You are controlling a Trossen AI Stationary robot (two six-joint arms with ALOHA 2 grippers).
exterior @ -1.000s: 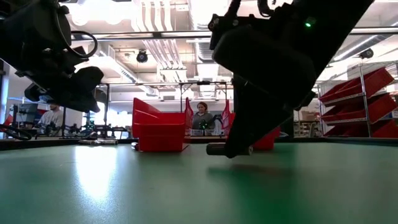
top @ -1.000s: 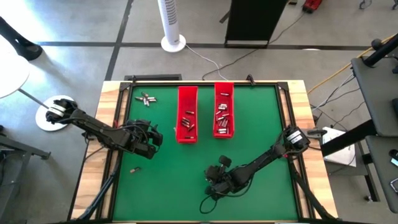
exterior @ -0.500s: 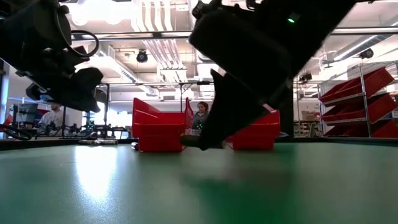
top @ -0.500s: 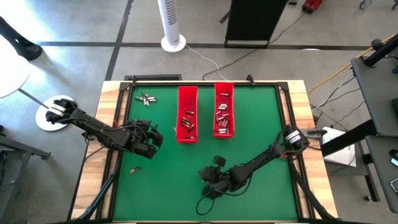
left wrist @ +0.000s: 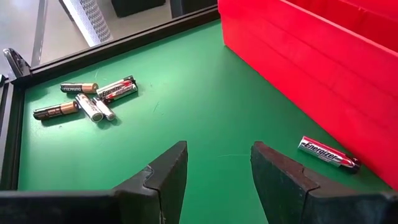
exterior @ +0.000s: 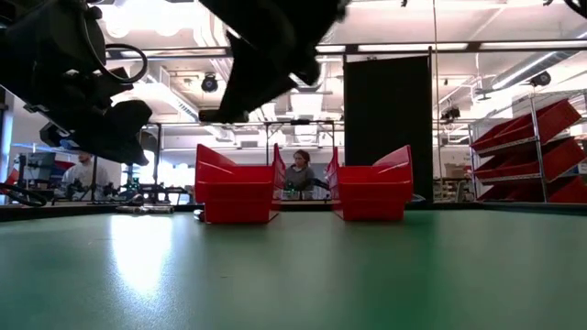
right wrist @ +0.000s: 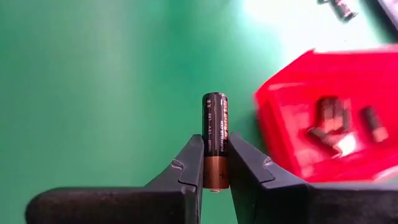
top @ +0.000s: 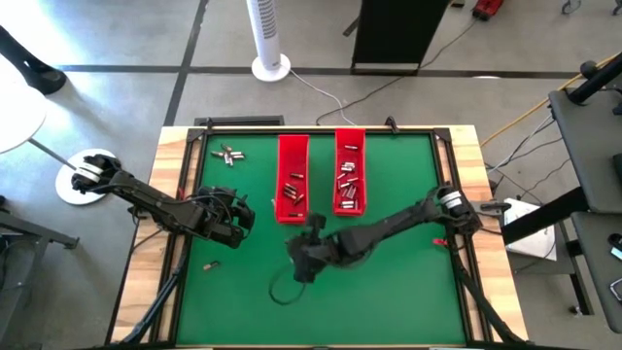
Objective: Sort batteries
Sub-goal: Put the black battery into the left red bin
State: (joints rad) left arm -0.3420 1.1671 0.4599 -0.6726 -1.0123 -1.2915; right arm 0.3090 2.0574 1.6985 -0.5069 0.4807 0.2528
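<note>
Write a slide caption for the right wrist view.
Right gripper shut on a dark, copper-ended battery, held above the green table near a red tray of batteries.

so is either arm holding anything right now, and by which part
The right gripper holds a black-and-copper cylindrical battery, pinched at its copper end between the fingers, black end sticking out. The left gripper is open, holding nothing.

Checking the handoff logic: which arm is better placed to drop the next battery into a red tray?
Right. Its gripper already grips a black-and-copper battery, with a red tray close ahead. The left gripper is open and empty.
</note>
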